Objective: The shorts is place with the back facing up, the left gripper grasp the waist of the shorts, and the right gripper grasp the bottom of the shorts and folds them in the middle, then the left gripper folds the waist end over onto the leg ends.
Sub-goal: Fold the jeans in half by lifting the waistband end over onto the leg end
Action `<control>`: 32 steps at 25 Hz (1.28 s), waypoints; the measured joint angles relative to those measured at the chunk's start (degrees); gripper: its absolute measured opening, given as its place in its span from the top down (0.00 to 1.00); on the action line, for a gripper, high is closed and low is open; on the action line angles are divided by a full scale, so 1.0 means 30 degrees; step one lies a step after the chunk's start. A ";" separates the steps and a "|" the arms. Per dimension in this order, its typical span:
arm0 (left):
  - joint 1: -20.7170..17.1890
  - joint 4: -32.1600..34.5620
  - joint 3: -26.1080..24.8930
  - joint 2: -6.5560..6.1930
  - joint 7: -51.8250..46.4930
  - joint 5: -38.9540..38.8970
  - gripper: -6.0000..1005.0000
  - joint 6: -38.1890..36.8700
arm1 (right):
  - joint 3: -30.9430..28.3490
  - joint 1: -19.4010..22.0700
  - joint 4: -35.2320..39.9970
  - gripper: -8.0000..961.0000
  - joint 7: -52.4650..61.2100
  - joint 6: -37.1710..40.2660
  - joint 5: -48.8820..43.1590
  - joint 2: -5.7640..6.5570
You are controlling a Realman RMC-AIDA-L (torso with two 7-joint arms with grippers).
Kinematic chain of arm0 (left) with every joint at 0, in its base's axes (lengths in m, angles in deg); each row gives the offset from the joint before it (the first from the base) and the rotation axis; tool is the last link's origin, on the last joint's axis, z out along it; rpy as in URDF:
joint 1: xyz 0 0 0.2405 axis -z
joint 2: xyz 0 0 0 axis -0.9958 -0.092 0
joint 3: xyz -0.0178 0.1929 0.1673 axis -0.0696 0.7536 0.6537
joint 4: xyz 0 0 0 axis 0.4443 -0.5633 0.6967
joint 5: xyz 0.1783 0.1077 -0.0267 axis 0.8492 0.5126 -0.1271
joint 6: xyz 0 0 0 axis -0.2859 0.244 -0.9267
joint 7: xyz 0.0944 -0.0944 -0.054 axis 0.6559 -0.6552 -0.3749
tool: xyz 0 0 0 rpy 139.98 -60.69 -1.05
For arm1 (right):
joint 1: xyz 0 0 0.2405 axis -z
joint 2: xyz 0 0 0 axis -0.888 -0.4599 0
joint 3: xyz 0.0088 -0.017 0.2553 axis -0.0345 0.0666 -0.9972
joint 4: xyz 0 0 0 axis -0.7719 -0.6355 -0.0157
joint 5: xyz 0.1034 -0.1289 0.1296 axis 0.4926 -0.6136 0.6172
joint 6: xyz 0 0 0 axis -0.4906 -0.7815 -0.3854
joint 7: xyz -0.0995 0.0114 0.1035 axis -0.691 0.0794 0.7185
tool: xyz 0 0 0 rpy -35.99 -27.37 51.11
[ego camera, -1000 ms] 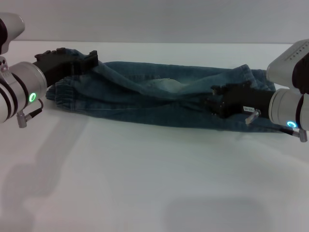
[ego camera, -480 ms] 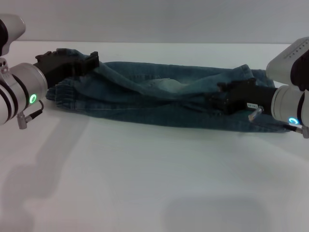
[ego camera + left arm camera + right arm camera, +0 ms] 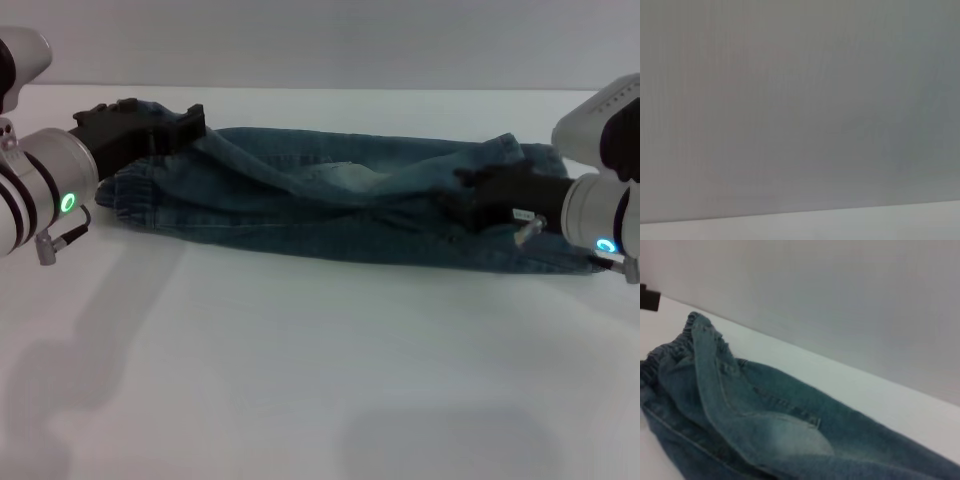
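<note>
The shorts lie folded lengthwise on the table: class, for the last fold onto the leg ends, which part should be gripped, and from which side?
Grip the waist of the shorts, the ruffled elastic end on the robot's left. It is bunched and thick, easy to pinch, and the left gripper already sits there, so probably approach from the left. The right gripper is at the leg end.

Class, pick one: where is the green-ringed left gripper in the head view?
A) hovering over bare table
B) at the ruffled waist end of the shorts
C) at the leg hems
B: the left gripper sits at the gathered waist of the shorts, on the robot's left.
</note>
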 joint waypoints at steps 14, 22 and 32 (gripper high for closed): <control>0.0042 -0.0048 0.0029 0.0000 0.0025 0.0000 0.24 0.0000 | 0.1510 -0.0308 0.0436 0.57 0.0383 -0.0346 0.0249 -0.0133; -0.0028 0.0054 0.0029 0.0001 0.0027 -0.0001 0.25 -0.0005 | 0.0459 -0.1333 0.1364 0.57 0.0324 0.1692 0.0268 -0.0087; -0.0248 0.0215 -0.0074 0.0001 0.0028 -0.0001 0.25 -0.0165 | -0.1929 -0.1960 0.1569 0.57 -0.0485 0.2983 0.0269 -0.0064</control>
